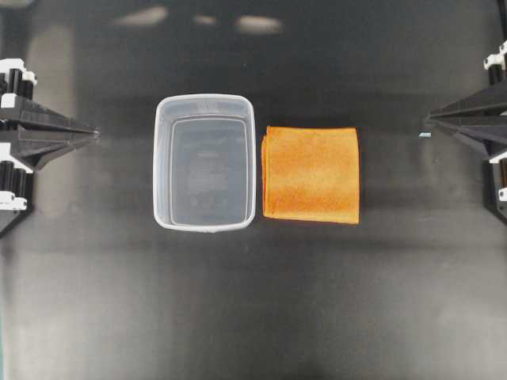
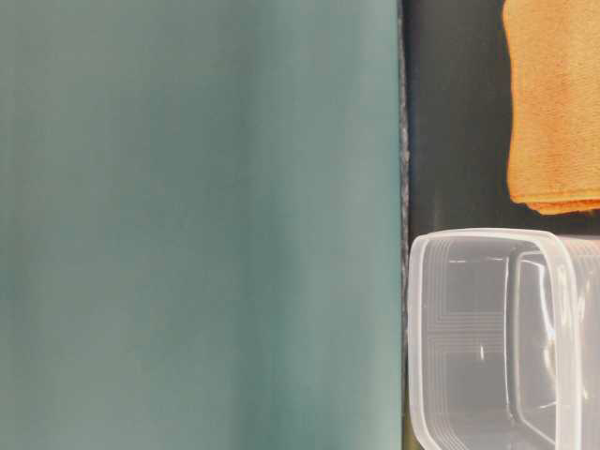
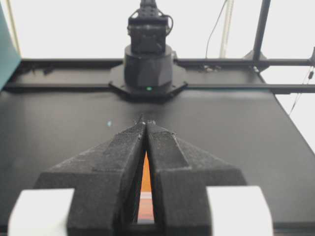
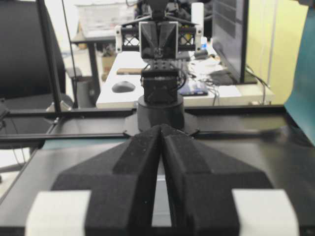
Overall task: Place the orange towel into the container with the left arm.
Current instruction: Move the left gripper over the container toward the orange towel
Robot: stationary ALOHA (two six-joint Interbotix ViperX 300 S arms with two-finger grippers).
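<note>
The orange towel [image 1: 312, 174] lies folded flat on the black table, just right of the container [image 1: 204, 101]. The container is a clear, empty tub standing upright. In the table-level view the towel [image 2: 553, 103] shows at the upper right and the container [image 2: 487, 246] at the lower right. My left gripper [image 1: 94, 134] is shut and empty at the far left, pointing at the container. In the left wrist view [image 3: 145, 122] a strip of orange shows through the slit behind its tips. My right gripper [image 1: 428, 120] is shut and empty at the far right; it also shows in the right wrist view [image 4: 161, 128].
A teal board [image 2: 197, 225] fills the left of the table-level view. Each wrist view shows the opposite arm's base, one [image 3: 147, 64] in the left wrist view and one [image 4: 160, 93] in the right. A small pale-blue mark [image 1: 425, 135] lies near the right gripper.
</note>
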